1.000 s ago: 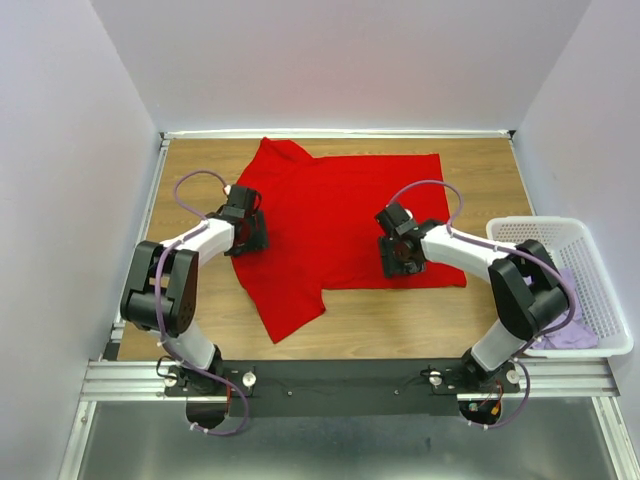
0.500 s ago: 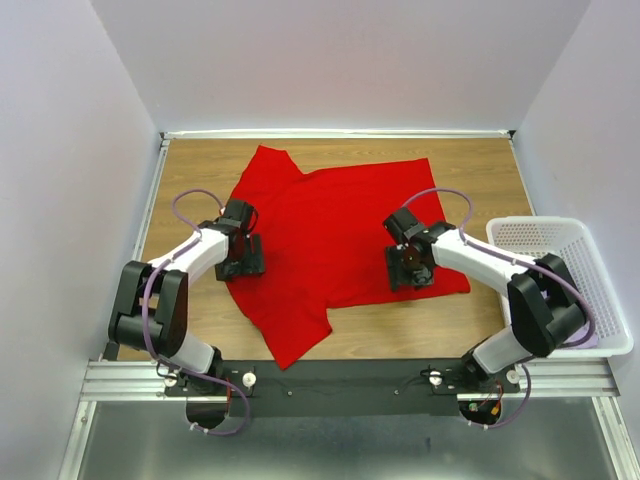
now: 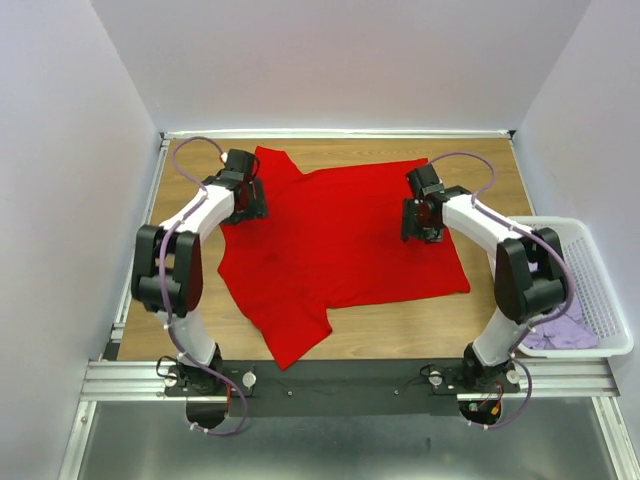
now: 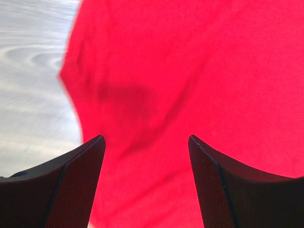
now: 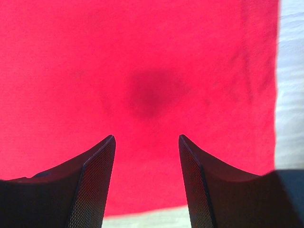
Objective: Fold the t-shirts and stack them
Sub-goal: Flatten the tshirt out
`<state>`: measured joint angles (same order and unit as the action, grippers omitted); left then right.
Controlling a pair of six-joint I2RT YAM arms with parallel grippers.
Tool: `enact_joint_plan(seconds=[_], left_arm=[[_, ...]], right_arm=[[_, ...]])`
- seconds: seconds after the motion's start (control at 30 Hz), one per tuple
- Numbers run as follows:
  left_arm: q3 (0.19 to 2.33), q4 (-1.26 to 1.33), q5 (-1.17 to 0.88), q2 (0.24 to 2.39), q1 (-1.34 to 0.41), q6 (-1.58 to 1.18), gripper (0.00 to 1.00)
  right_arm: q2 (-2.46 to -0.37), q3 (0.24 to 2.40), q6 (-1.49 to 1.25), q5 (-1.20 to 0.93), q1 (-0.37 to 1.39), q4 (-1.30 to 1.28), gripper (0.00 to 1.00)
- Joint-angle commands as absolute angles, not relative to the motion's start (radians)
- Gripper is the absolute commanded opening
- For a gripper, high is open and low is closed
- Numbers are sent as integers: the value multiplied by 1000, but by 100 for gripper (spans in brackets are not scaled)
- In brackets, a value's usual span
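Left pincer [image 4: 145,141], right pincer [image 5: 146,137] moved back, open, one red t-shirt [image 3: 330,240], one basket [image 3: 592,285]

No text, label, brand, number or sign can be read in any view; the bright red cloth t-shirt [image 3: 340,240] shows only plain fabric.

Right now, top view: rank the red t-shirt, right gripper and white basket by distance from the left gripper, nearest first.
From the left gripper:
1. red t-shirt: directly beneath it, at the shirt's left edge.
2. right gripper: across the shirt, over its right side.
3. white basket: far right, past the right arm.
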<state>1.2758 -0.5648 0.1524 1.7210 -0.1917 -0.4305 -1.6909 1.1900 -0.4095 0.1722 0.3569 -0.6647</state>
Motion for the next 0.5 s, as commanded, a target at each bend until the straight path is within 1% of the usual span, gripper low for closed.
enact_joint_plan(seconds=[0.0, 0.1, 0.27, 0.47], left_arm=[[1293, -545, 132, 1825, -187, -407, 78], [1247, -535, 132, 1836, -184, -403, 78], [1112, -525, 104, 1822, -169, -406, 78], [973, -540, 90, 1761, -158, -414, 78]], right_arm=[[-1759, 1184, -397, 175, 307, -600, 63], [-1766, 1146, -399, 173, 301, -581, 63], [-1746, 1048, -425, 164, 298, -578, 63], [-1648, 928, -474, 126, 298, -612, 63]])
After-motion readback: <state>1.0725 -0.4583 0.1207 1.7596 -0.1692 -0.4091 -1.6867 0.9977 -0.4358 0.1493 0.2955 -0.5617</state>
